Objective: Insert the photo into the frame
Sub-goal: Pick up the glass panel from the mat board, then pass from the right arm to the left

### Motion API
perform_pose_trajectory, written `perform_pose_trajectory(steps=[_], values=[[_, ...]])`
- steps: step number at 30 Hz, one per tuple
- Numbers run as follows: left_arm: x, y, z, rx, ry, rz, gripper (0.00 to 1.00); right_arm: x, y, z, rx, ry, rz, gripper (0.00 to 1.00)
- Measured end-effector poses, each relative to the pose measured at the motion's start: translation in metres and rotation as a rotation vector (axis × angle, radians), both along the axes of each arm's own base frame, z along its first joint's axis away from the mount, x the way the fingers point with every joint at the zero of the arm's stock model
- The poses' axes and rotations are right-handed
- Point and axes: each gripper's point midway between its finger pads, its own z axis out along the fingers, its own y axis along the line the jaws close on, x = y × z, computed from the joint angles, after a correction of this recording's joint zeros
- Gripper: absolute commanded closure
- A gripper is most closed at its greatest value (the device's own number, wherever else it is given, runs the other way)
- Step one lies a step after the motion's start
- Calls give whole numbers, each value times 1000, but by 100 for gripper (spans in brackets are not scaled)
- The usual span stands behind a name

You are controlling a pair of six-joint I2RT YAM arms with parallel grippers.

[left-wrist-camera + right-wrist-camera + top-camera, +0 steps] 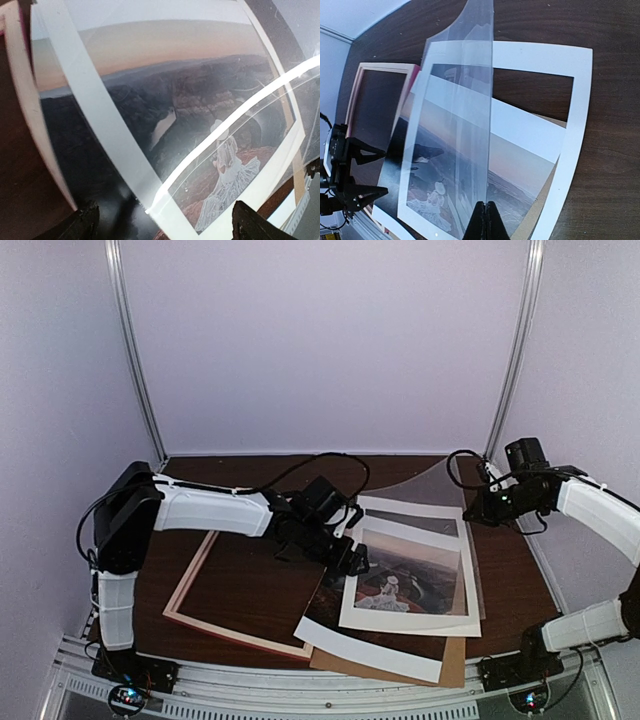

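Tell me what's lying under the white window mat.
The photo lies askew under the white mat, most of its picture showing through the window. A brown board peeks out beneath both. The mat's border hides parts of the photo's margins.

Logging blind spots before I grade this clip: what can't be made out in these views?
- Top external: whether the left gripper touches the photo; its own body covers the fingertips.
- Top external: the far right corner of the frame, hidden under the left arm.
- Right wrist: how deep the right gripper pinches the clear sheet; the bottom edge cuts its fingers off.
- Left wrist: the photo's margins, veiled by glare on that sheet.
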Motion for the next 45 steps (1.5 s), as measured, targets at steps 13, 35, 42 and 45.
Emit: perform_pose_trajectory(steps=[13, 35, 42, 45], values=[[53, 47, 58, -170, 9, 44, 7, -2, 42, 104, 229, -182, 147, 100], [74, 37, 130, -496, -66, -109, 5, -38, 97, 234, 401, -345, 374, 100], [99, 40, 145, -601, -117, -84, 6, -45, 98, 254, 412, -369, 387, 100], [111, 32, 143, -641, -114, -73, 6, -47, 98, 258, 417, -372, 389, 100]])
